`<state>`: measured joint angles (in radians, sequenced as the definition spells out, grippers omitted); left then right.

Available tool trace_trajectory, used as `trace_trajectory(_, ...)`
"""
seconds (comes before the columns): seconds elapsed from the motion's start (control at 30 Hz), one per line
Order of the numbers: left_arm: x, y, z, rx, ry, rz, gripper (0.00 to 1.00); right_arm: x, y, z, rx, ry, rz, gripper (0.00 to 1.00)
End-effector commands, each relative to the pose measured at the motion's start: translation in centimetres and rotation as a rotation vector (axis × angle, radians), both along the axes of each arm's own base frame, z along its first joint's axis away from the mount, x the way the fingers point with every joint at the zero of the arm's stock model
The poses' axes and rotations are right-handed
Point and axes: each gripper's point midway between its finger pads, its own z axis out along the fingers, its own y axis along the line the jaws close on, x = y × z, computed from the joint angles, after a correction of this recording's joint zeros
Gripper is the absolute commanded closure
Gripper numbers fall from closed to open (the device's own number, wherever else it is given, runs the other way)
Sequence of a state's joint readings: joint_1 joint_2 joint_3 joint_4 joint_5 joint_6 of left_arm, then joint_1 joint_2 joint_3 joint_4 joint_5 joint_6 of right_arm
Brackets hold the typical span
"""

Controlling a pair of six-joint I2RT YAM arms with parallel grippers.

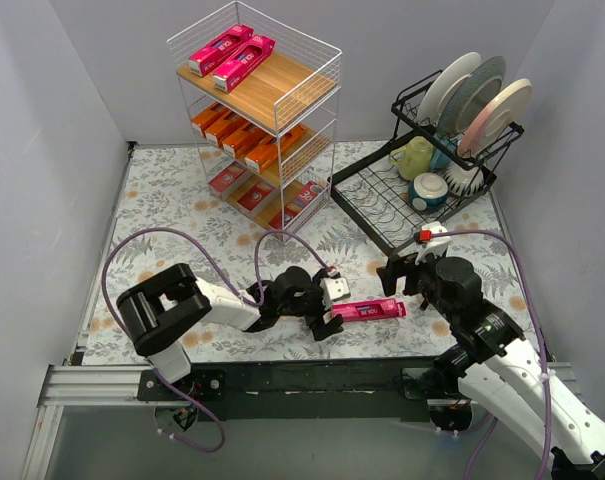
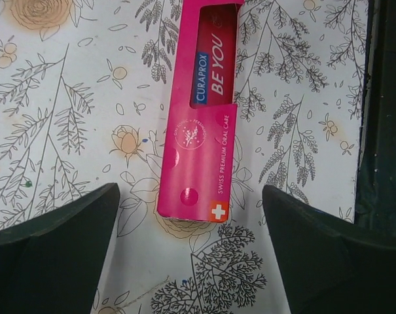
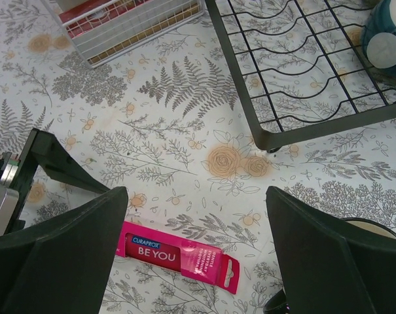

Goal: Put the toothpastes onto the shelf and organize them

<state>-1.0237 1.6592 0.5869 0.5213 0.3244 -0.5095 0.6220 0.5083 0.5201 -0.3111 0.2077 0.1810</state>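
One bright pink toothpaste box (image 1: 370, 310) lies flat on the flowered table near the front edge. My left gripper (image 1: 330, 306) is open at the box's left end. In the left wrist view the box (image 2: 203, 124) lies lengthwise ahead of the gripper (image 2: 191, 261), its near end just between the fingertips and untouched. My right gripper (image 1: 406, 272) hovers open behind the box's right end, and the box (image 3: 178, 256) shows low between its fingers (image 3: 60, 261). The shelf (image 1: 287, 88) stands at the back with two pink boxes (image 1: 230, 55) on top, orange ones (image 1: 237, 135) in the middle and dark red ones (image 1: 257, 190) at the bottom.
A black wire dish rack (image 1: 382, 195) with plates (image 1: 482, 100) and mugs (image 1: 422, 165) stands at the back right; its front corner (image 3: 266, 137) is close to my right gripper. Grey walls close in the left and right sides. The table's black front rail (image 2: 384, 131) runs beside the box.
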Motion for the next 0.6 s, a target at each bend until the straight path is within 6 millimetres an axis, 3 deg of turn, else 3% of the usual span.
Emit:
trace_trajectory(0.0,0.1,-1.1,0.8,-0.067,-0.059,-0.033,0.23,0.6,-0.1,1.0,0.027,-0.044,-0.025,0.05)
trace_trajectory(0.37,0.0,-1.2,-2.9,-0.005,-0.035,-0.034,0.43,0.7,-0.1,0.9,0.033,-0.048,-0.031,0.06)
trace_trajectory(0.47,0.0,-0.7,-2.7,-0.004,-0.044,-0.015,0.50,0.7,-0.3,0.9,0.030,-0.048,-0.038,0.06)
trace_trajectory(0.57,0.5,-0.6,-1.1,-0.042,-0.060,0.034,0.57,0.7,-0.4,1.2,0.035,-0.056,-0.042,0.07)
